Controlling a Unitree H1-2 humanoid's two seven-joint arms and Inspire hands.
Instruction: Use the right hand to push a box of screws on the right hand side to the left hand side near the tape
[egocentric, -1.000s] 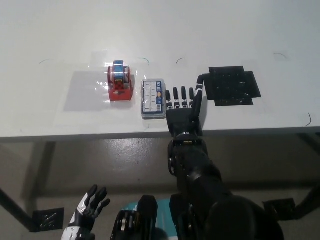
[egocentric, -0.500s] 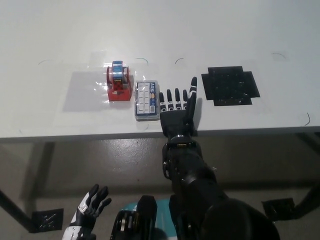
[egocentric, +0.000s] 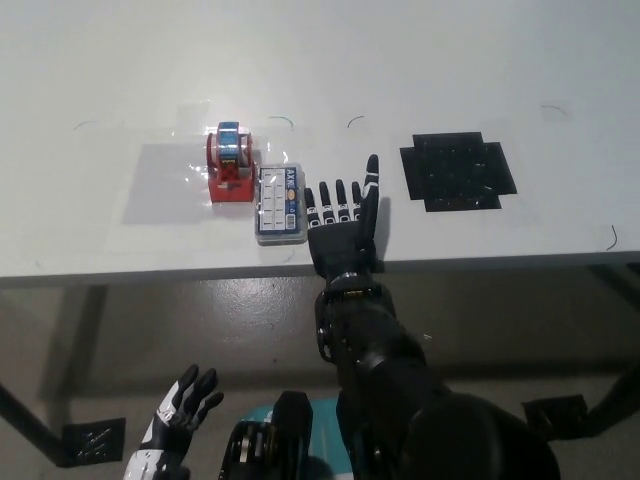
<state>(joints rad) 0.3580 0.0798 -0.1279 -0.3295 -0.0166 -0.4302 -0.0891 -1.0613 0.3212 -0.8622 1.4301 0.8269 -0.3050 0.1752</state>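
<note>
A clear box of screws (egocentric: 279, 205) with a blue label strip lies flat on the white table (egocentric: 90, 110). Its left edge sits right beside the red tape dispenser (egocentric: 231, 163). My black right hand (egocentric: 343, 222) rests open on the table, fingers spread and pointing away from me, its side against the box's right edge. My white left hand (egocentric: 183, 412) hangs open low at the lower left, below the table.
A black cross-shaped mat (egocentric: 458, 171) lies on the table to the right of my right hand. The table's front edge (egocentric: 150, 272) runs just below the box. A faint glossy rectangle (egocentric: 170, 180) marks the surface around the tape.
My right hand has slid left along the table, pushing the box of screws left until it sits next to the tape dispenser. The left hand stays low.
</note>
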